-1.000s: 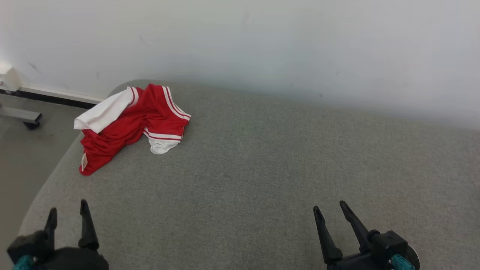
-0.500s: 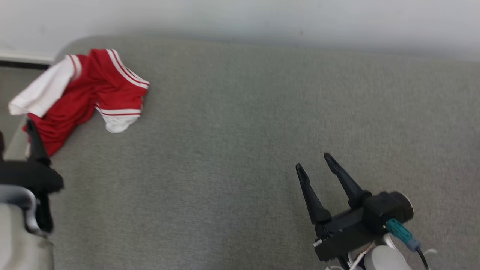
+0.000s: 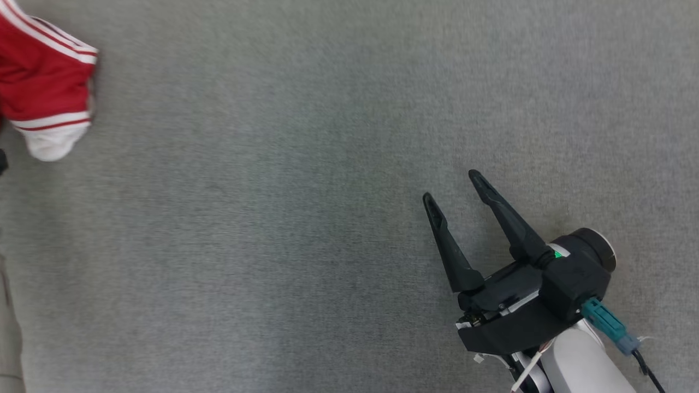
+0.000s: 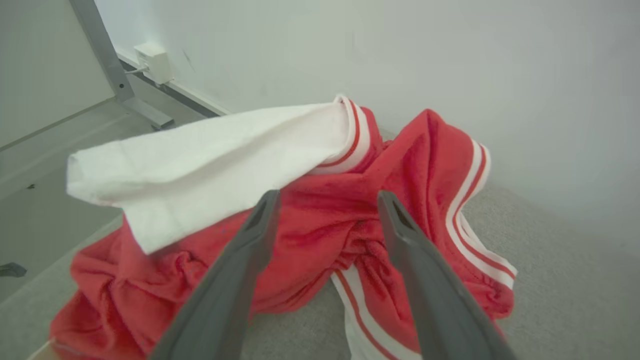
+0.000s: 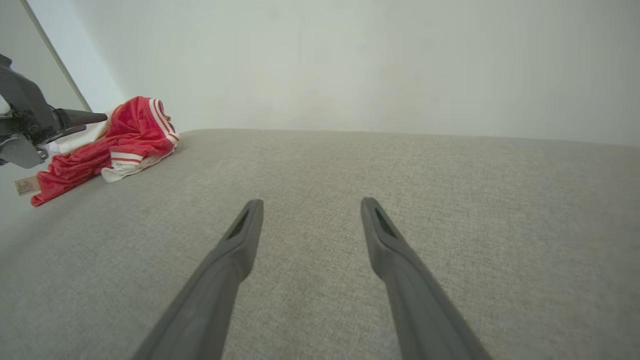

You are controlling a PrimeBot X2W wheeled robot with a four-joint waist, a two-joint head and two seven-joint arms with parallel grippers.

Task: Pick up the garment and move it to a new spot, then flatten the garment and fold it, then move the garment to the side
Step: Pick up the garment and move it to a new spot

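Holds the left hand [image 4: 328,196] wide open, with two dark fingers spread apart and aimed straight at the garment [image 4: 425,150]; grips nothing. Cannot tell whether the fingertips touch the cloth or hang just before it. Finds the garment crumpled in a heap on the grey upholstered surface [image 3: 273,218], at its far left corner, close to the pale wall [image 5: 350,60]. Shows red cloth with white-and-red striped bands at the hems and a white panel [image 4: 200,155] folded over the top of the heap, toward the left in the left wrist view. Shows a small pale label [image 5: 26,186] at the heap's near left end in the right wrist view. Holds the right hand [image 3: 451,185] open as well, fingers splayed in a V, empty, low over bare grey fabric and well apart from the garment. In the head view, catches one striped red corner of the garment at the upper left edge, with the right hand at the lower right.
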